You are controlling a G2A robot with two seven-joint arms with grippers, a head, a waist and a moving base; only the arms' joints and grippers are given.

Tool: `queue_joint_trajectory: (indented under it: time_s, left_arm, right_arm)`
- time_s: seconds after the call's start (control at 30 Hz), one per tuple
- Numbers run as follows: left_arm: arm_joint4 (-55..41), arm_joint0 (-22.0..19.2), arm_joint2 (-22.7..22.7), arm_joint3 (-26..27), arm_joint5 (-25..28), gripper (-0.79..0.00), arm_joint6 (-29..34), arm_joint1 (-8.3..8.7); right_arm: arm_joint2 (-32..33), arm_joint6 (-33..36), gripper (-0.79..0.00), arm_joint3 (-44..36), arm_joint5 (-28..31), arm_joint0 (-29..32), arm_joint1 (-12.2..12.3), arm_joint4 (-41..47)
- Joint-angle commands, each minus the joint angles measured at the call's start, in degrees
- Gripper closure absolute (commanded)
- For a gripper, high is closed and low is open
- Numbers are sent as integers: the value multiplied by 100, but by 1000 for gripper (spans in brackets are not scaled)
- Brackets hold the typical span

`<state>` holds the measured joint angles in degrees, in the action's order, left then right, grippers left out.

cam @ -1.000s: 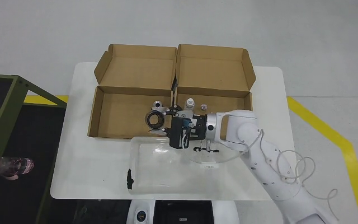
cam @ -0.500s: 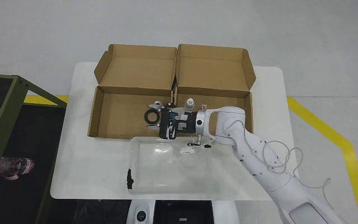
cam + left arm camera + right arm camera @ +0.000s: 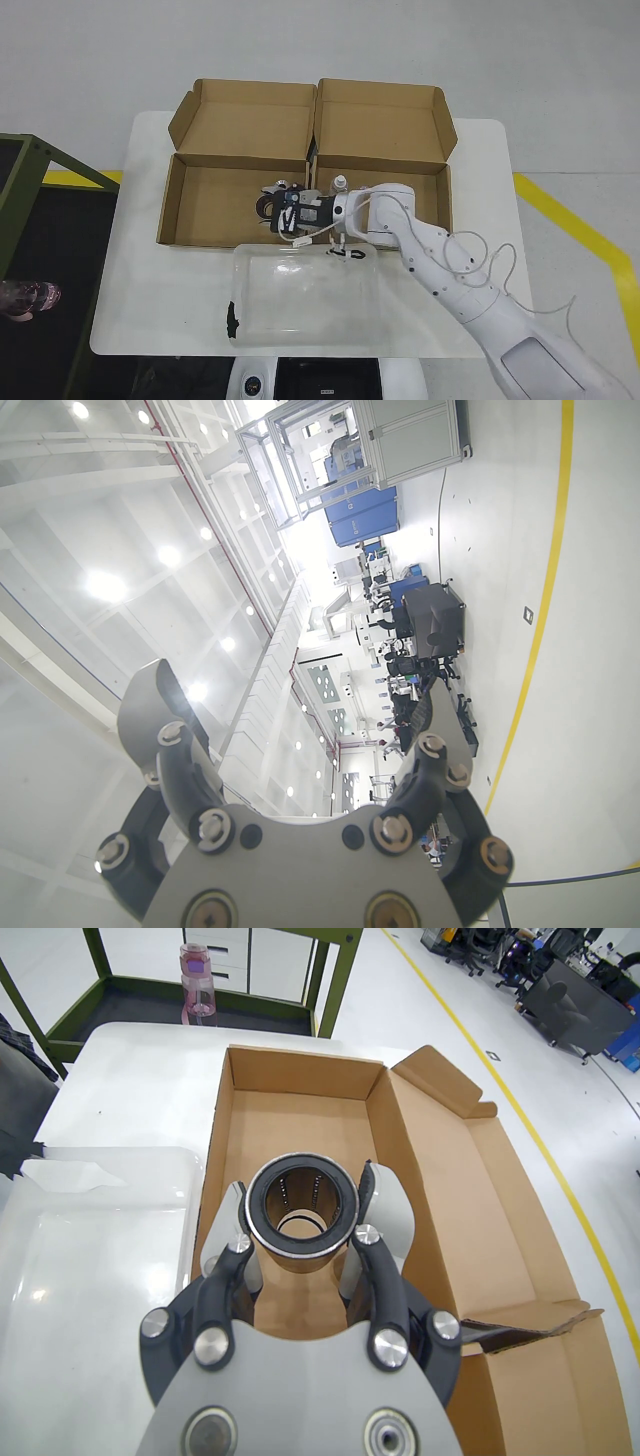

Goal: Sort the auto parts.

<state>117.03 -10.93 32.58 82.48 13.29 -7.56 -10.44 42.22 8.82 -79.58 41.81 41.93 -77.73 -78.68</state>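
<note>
Top: overhead, looking straight down on desk (image 3: 130, 300) and box (image 3: 215, 205), mid distance. Right wrist: close behind right end effector (image 3: 305, 1208), facing down into same box, desk edge shared. Left wrist: behind left end effector (image 3: 290, 687), aimed up at ceiling (image 3: 125, 525).

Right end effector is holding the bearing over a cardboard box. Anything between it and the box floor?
Nothing visible. The bearing, shut in the right end effector, hangs over a bare stretch of the box floor.
</note>
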Motion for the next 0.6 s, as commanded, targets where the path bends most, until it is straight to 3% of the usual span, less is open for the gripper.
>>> queue_joint_trajectory:
  time_s: [0.0, 0.3, 0.43, 0.57]
  left_arm:
    - [0, 0, 0, 0, 0, -785, 0, 0]
    - [0, 0, 0, 0, 0, -785, 0, 0]
    - [0, 0, 0, 0, 0, -785, 0, 0]
    - [0, 0, 0, 0, 0, -785, 0, 0]
  right_arm:
    - [-65, 30, 0, 160, -45, -48, -37, 14]
    - [-370, 138, 0, 732, -108, -266, -203, -85]
    - [-482, 126, -74, 939, -135, -338, -284, -66]
    - [-532, 123, -206, 1087, -164, -386, -336, -72]
